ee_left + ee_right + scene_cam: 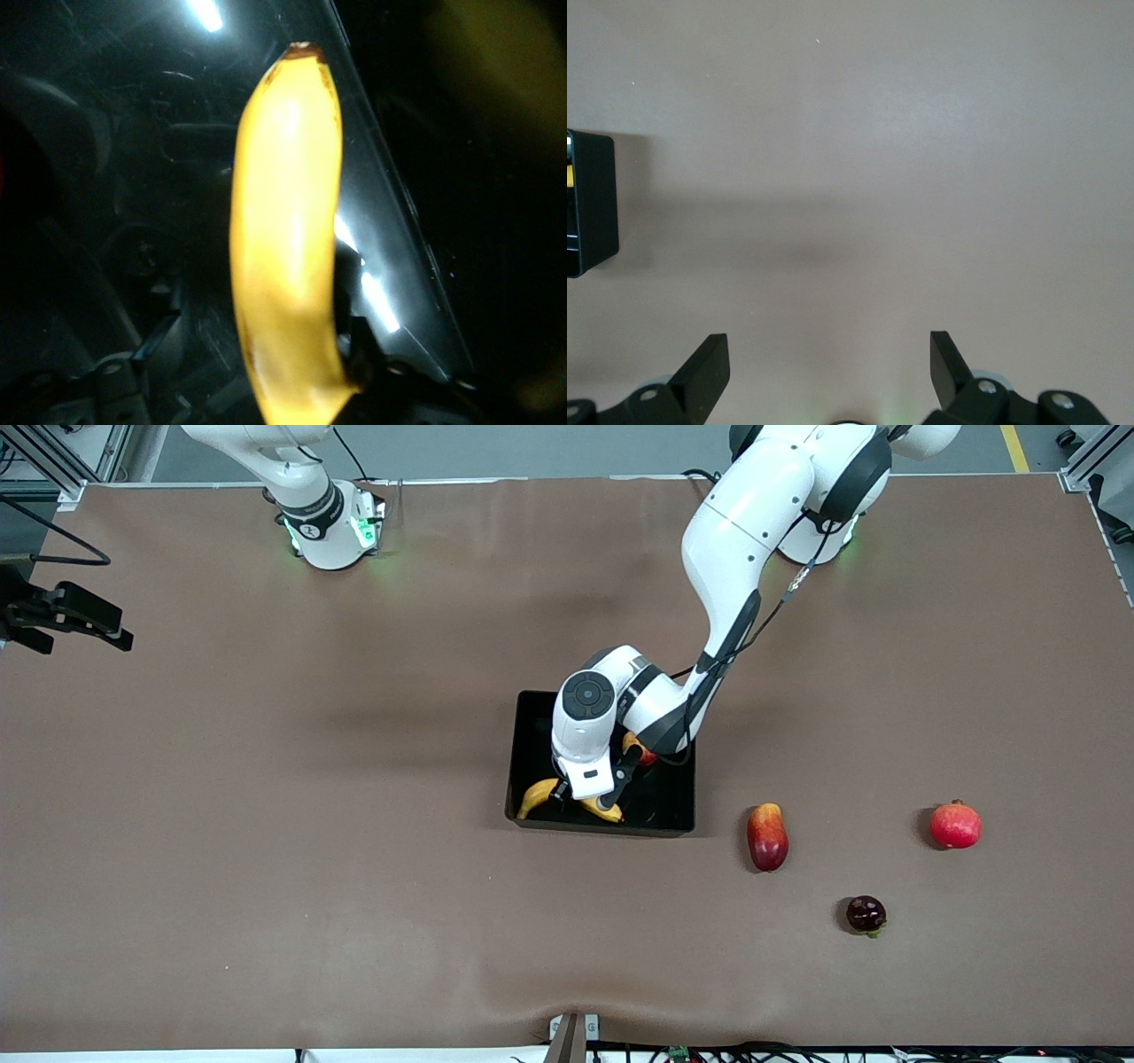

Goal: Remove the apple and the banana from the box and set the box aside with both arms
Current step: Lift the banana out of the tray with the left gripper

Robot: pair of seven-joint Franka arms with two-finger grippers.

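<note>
Yellow banana point(539, 795) lengthwise along box point(532, 717) wall, left tool point(586, 802) closing on it, right tool point(828, 367) spread.

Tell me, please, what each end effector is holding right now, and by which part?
The left end effector is down in the black tray at the middle of the banana; it does not grip it yet. The right end effector is open, holding nothing.
</note>
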